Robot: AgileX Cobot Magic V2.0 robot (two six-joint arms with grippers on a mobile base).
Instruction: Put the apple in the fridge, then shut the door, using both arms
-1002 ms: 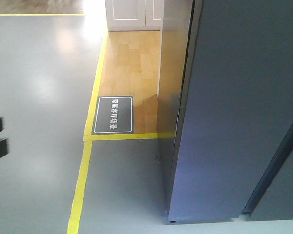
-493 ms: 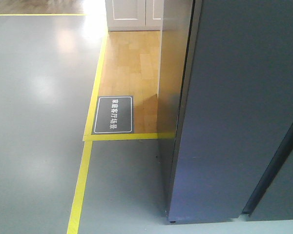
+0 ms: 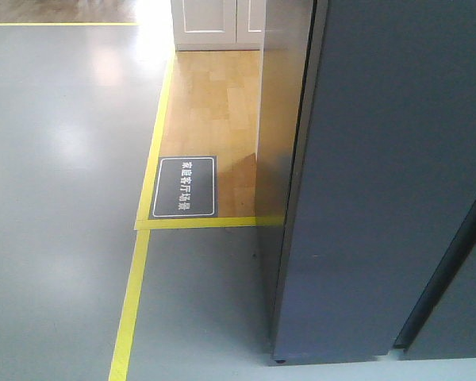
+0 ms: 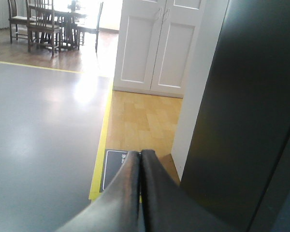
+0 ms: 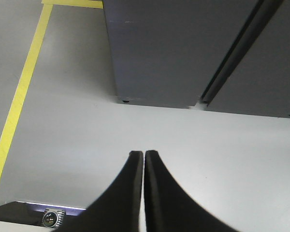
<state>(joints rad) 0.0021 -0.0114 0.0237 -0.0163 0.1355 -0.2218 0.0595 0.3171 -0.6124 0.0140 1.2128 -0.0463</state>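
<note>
Dark blue-grey panels of the tall fridge [image 3: 381, 182] fill the right of the front view, its door [image 5: 154, 48] seen shut flush, standing on grey floor [image 3: 63, 198] edged by yellow tape [image 3: 131, 302]. No apple is seen in any view; presumably it lies inside. The left gripper [image 4: 140, 159] is seen with its black fingers pressed together on nothing, and the right gripper [image 5: 144, 159] likewise. The door is judged heavy and stiff, its smooth face slippery; a flat push near the free edge would suit.
</note>
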